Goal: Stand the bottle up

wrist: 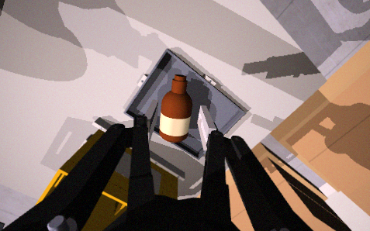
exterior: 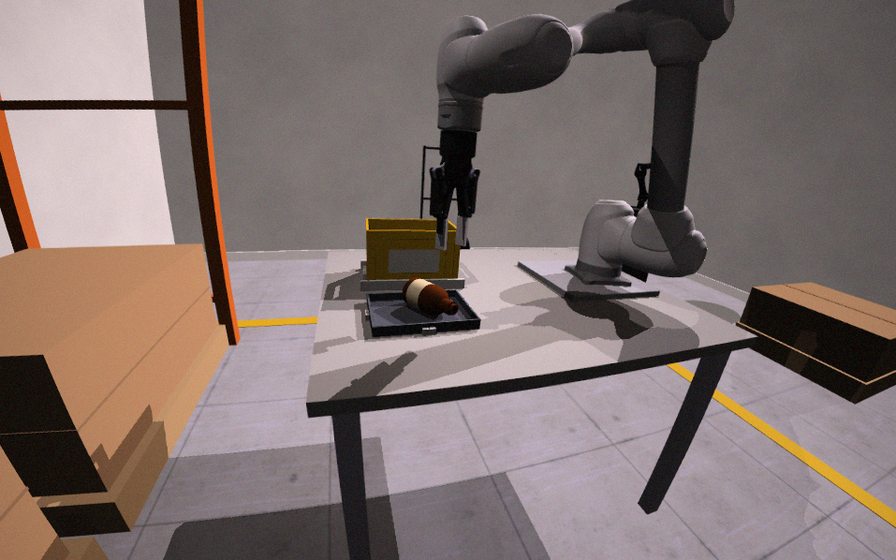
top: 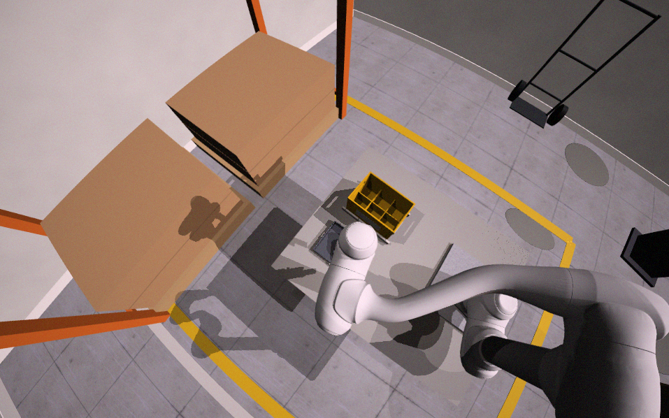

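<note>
A brown bottle (exterior: 429,297) (wrist: 175,112) with a cream label lies on its side in the dark tray (exterior: 395,314) (wrist: 228,110) (top: 324,240), its neck pointing away from the crate. The yellow compartment crate (top: 363,184) (exterior: 409,244) (wrist: 53,181) stands right behind the tray. My gripper (exterior: 452,240) (wrist: 178,112) hangs well above the bottle, near the crate's front right corner, fingers pointing down. It is partly open and empty, and in the wrist view its fingertips frame the bottle's body. In the top view the arm's wrist hides the gripper and the bottle.
The tray and crate stand on a grey table (exterior: 506,347) (top: 456,223). The arm's base (exterior: 636,240) stands on a plate at the table's right. A cardboard box (exterior: 833,333) sits off the right edge. Large boxes (top: 134,212) on orange racking stand to the left.
</note>
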Controlling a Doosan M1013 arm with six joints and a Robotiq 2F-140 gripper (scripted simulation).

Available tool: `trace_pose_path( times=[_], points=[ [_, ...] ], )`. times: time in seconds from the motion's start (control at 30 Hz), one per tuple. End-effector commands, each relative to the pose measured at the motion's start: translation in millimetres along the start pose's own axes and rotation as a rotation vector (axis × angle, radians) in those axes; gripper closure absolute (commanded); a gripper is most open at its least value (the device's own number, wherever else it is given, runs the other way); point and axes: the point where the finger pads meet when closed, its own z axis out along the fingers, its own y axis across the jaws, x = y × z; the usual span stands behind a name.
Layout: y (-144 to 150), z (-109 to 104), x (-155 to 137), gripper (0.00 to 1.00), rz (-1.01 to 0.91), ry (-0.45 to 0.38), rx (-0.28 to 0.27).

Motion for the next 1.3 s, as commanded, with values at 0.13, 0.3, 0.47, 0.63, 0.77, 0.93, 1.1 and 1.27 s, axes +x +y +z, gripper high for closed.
trace_pose_path(
  times=[0.13,0.3,0.47,0.63,0.77,0.93,1.1,1.27],
  points=[
    [0,0,0,0.56,0.000,0.000,0.000],
    [0,0,0,0.56,0.000,0.000,0.000],
    [0,0,0,0.56,0.000,0.000,0.000],
    [0,0,0,0.56,0.000,0.000,0.000],
    [0,2,0,0.56,0.000,0.000,0.000],
    [0,8,0,0.56,0.000,0.000,0.000],
    [0,19,0,0.56,0.000,0.000,0.000],
    [0,27,0,0.56,0.000,0.000,0.000]
  ],
)
